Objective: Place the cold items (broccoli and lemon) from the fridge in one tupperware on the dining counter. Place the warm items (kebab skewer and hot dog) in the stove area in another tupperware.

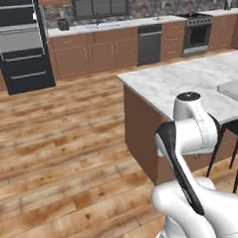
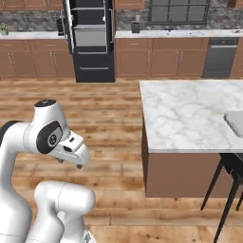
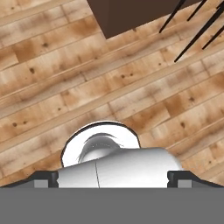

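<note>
Standing between errands on the wood floor (image 1: 57, 144) | fridge (image 1: 19, 45) far off at the back wall — cold items presumably inside | dining counter (image 1: 188, 82) close by, long side running away | tupperware (image 2: 235, 121) at its near edge — contents unclear | gripper (image 3: 113, 179) spread wide, holding nothing, aimed at the floor.

On the island counter (image 1: 188, 82), a pale container (image 1: 235, 90) is cut off by the right edge of the left base view, with a yellowish bit inside it too small to tell. From the right base view the same container (image 2: 235, 122) is also cropped, its contents hidden. Beside the counter, the stools (image 2: 230, 182) are cut by the frame. Past the counter, the fridge (image 1: 19, 42) loses its top.
</note>
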Available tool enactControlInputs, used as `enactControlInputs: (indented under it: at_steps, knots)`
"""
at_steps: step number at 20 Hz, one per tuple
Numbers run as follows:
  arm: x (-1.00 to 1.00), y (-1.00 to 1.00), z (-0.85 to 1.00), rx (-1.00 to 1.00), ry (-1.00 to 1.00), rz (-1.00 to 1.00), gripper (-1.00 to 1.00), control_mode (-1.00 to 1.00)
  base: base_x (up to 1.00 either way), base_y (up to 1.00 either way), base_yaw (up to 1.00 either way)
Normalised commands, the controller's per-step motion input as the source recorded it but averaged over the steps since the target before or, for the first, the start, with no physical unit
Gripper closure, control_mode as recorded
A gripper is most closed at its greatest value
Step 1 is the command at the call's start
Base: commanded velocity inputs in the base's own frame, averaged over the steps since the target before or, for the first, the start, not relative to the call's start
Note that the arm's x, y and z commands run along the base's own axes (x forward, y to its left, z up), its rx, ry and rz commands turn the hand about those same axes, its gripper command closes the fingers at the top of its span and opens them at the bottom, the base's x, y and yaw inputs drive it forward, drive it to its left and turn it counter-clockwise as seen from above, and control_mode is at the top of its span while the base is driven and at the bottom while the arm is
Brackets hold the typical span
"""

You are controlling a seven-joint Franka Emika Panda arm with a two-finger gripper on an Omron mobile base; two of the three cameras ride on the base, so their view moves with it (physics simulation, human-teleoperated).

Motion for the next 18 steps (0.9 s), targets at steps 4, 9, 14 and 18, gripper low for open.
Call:
enactControlInputs:
  at_steps: [4,9,14,18]
  knots:
    - [0.0,0.0,0.0,0.0,0.0,0.0,-1.0,1.0,0.69,1.0,-0.12]
    - [0.0,0.0,0.0,0.0,0.0,0.0,-1.0,1.0,1.0,1.0,-0.34]
    - [0.0,0.0,0.0,0.0,0.0,0.0,-1.0,1.0,1.0,1.0,-0.34]
    - [0.0,0.0,0.0,0.0,0.0,0.0,-1.0,1.0,1.0,0.96,-0.34]
